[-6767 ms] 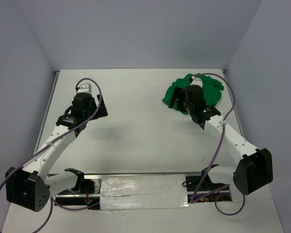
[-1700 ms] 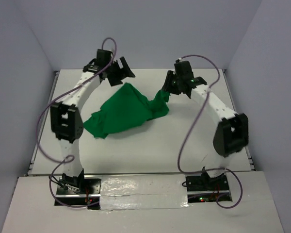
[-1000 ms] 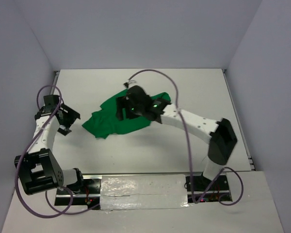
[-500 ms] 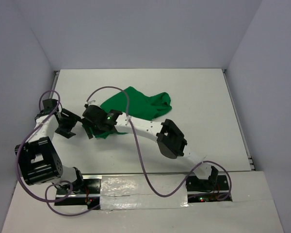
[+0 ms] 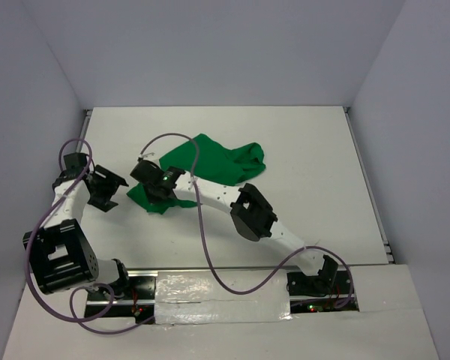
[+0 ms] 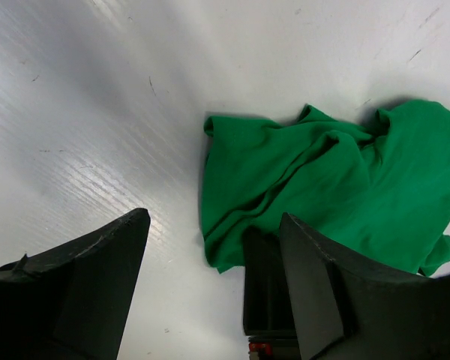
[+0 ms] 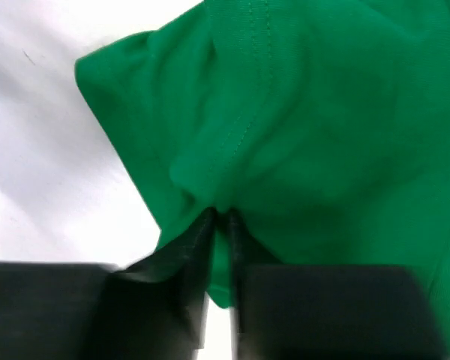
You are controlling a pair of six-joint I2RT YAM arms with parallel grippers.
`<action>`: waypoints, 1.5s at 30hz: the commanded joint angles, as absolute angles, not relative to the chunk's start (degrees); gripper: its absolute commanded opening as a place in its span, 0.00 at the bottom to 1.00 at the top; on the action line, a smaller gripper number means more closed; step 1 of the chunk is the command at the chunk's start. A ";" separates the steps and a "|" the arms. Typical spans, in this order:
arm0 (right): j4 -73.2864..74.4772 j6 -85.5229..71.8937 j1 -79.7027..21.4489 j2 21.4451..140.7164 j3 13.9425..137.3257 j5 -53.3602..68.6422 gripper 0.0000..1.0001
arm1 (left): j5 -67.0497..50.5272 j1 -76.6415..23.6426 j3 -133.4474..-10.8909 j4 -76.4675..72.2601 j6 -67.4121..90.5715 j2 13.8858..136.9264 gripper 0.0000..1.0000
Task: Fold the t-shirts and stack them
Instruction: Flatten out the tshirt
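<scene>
The bright green t-shirt (image 5: 214, 160) lies crumpled on the white table, left of centre. My right gripper (image 5: 148, 192) reaches across to its lower-left corner and is shut on a fold of the t-shirt (image 7: 285, 127), the cloth pinched between the right gripper (image 7: 221, 219) tips. My left gripper (image 5: 112, 190) hovers just left of that corner, open and holding nothing. In the left wrist view the t-shirt (image 6: 322, 176) lies ahead of the left gripper (image 6: 214, 289), apart from both fingers (image 6: 97, 277).
The right arm (image 5: 247, 214) stretches diagonally over the table's middle, its purple cable (image 5: 199, 225) looping above. Grey walls close in the back and sides. A taped strip (image 5: 221, 296) runs along the near edge between the arm bases.
The right gripper, open half a second ago over the shirt's lower-left corner, has shut on the cloth there. The left gripper has barely moved and stays open.
</scene>
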State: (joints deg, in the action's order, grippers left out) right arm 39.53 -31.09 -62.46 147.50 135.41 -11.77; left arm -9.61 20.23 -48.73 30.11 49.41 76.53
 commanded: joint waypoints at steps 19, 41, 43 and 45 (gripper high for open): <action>23.82 -30.15 -55.99 93.80 82.23 -24.42 0.00 | -16.07 20.22 -48.87 26.46 47.29 77.25 0.84; 35.07 -39.20 -36.12 55.11 45.97 -39.38 0.00 | -14.32 8.35 -55.73 30.41 46.22 84.03 0.86; 34.37 -39.11 -36.12 55.63 45.44 -38.50 0.00 | -18.60 8.26 -52.84 29.71 47.54 82.80 0.87; 34.19 -39.20 -36.04 56.51 45.09 -37.18 0.00 | -20.82 5.90 -50.81 28.65 50.26 79.90 0.87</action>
